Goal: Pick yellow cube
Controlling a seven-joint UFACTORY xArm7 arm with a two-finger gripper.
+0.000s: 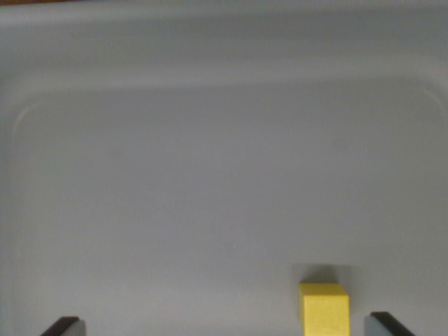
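Hand point(227, 325) spread over grey tray point(210, 140), yellow cube point(324, 308) between fingertips.

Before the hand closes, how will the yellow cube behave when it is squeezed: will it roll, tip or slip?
The yellow cube has flat faces and sharp edges, so it will probably sit still, not roll. It looks stiff and small, likely light. It sits near the finger on the wrist view's right, so closing may push it sideways across the smooth grey tray first.

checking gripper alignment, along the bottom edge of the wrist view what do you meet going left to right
dark left fingertip → bare grey tray floor → small yellow cube → dark right fingertip. The cube sits apart from both, much nearer the wrist view's right fingertip.
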